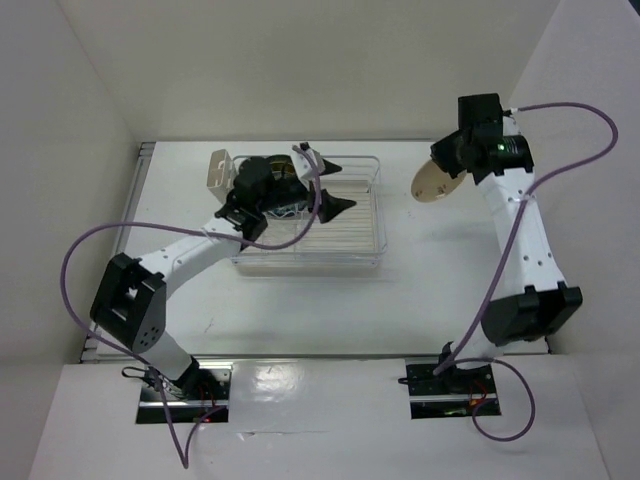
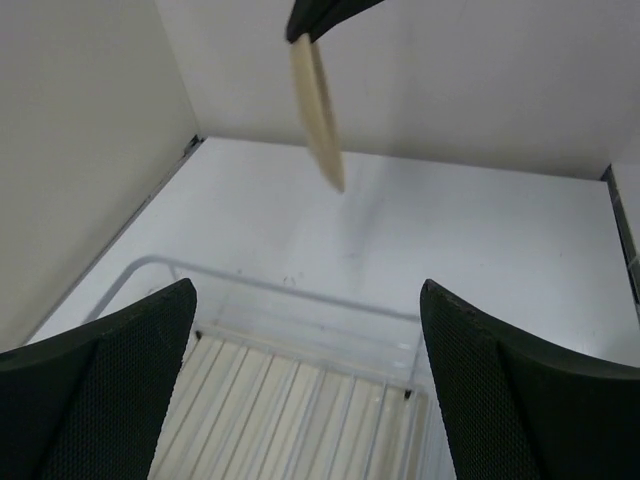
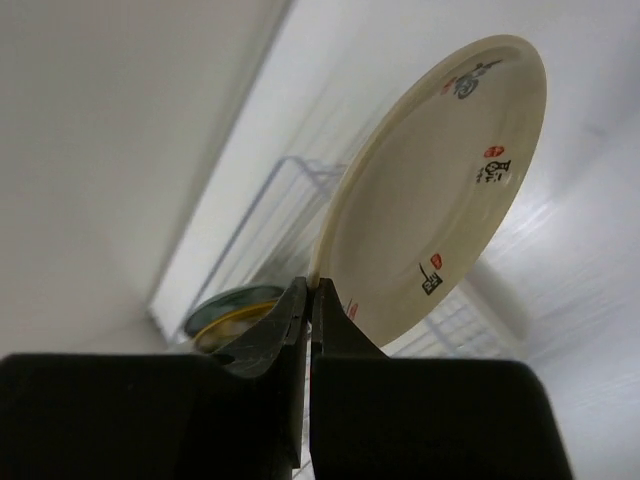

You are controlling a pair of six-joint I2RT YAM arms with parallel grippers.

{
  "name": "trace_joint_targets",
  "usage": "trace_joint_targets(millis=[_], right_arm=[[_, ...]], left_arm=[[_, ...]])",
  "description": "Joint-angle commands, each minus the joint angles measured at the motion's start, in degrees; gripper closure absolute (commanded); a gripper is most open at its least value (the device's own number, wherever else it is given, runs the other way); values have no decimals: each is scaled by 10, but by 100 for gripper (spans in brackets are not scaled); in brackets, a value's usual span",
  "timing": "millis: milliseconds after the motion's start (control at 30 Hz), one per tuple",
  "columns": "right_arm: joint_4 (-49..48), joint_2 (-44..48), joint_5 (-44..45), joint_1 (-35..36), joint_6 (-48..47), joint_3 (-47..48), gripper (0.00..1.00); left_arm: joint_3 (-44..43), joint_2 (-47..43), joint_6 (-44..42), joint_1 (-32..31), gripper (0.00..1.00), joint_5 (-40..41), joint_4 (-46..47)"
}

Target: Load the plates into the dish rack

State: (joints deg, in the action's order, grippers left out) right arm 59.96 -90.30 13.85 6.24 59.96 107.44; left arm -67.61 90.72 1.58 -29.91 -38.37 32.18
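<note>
Your right claw point(image 3: 310, 296) is pinching the cream plate point(image 3: 430, 190) by its rim. The plate hangs tilted from the fingertips, clear of the table, to the right of the dish rack point(image 1: 378, 215) near its far right corner. Your left claw point(image 1: 338, 186) hangs spread wide over the rack's far part. A teal plate and an amber plate point(image 3: 232, 312) sit in the rack's far left end.
</note>
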Motion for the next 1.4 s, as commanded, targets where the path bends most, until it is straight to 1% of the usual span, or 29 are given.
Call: trace_joint_targets(millis=[0, 33, 67, 100, 200, 267, 333, 367, 433, 467, 533, 600, 633, 700, 767, 833, 900, 933, 967, 1100, 1133, 1200, 1267, 1300, 1367], right_arm=[[-170, 82, -76, 10, 89, -82, 100], [-221, 92, -83, 23, 89, -98, 100], [-242, 99, -88, 28, 105, -124, 100], [-278, 104, -101, 28, 110, -135, 100], [-317, 110, -152, 35, 137, -155, 100], [-324, 110, -165, 47, 143, -155, 100], [-310, 110, -160, 58, 150, -147, 100], [-300, 117, -152, 63, 158, -142, 100], [-295, 126, -152, 71, 158, -147, 100], [-289, 137, -166, 71, 167, -147, 100], [-289, 153, -174, 71, 184, -163, 100], [-270, 153, -174, 89, 190, -163, 100], [-253, 159, -161, 97, 197, -163, 100], [-229, 159, -155, 104, 198, -163, 100], [-223, 169, -155, 104, 198, -163, 100], [-217, 169, -139, 104, 191, -163, 100], [-212, 169, -99, 104, 186, -163, 100], [-217, 169, -91, 104, 162, -158, 100], [-217, 169, -83, 104, 153, -150, 100], [-212, 132, -60, 104, 124, -114, 100], [-212, 127, -68, 104, 124, -108, 100], [-212, 122, -83, 104, 124, -108, 100], [-224, 122, -104, 104, 130, -129, 100], [-224, 127, -104, 104, 130, -136, 100], [-232, 133, -120, 109, 137, -148, 100]], left_arm=[[10, 23, 34, -64, 3, 118, 158], [-7, 29, 28, -77, 5, 144, 151], [-15, 35, 23, -89, 7, 213, 142], [-15, 35, 16, -109, 7, 238, 142], [-15, 52, -18, -136, 7, 307, 190], [-23, 70, -42, -164, 7, 354, 195], [-29, 78, -85, -191, 7, 421, 207], [-23, 84, -111, -200, 10, 477, 224], [-15, 89, -141, -212, 12, 506, 255], [-15, 90, -156, -219, 12, 516, 264], [-20, 104, -189, -219, 15, 544, 264], [-20, 111, -203, -219, 17, 560, 291], [-15, 111, -203, -225, 22, 572, 301], [-15, 111, -219, -225, 26, 584, 311], [-15, 111, -239, -225, 26, 610, 316], [-1, 97, -239, -225, 26, 610, 331], [28, 63, -209, -225, 25, 577, 313], [38, 47, -197, -225, 25, 540, 299], [49, 34, -187, -231, 25, 524, 283], [99, -13, -164, -246, 25, 504, 274], [107, -20, -159, -246, 25, 497, 274], [114, -20, -159, -246, 25, 521, 274], [114, -20, -189, -246, 24, 534, 281], [103, -11, -194, -246, 24, 534, 281], [72, 2, -194, -241, 24, 534, 248]])
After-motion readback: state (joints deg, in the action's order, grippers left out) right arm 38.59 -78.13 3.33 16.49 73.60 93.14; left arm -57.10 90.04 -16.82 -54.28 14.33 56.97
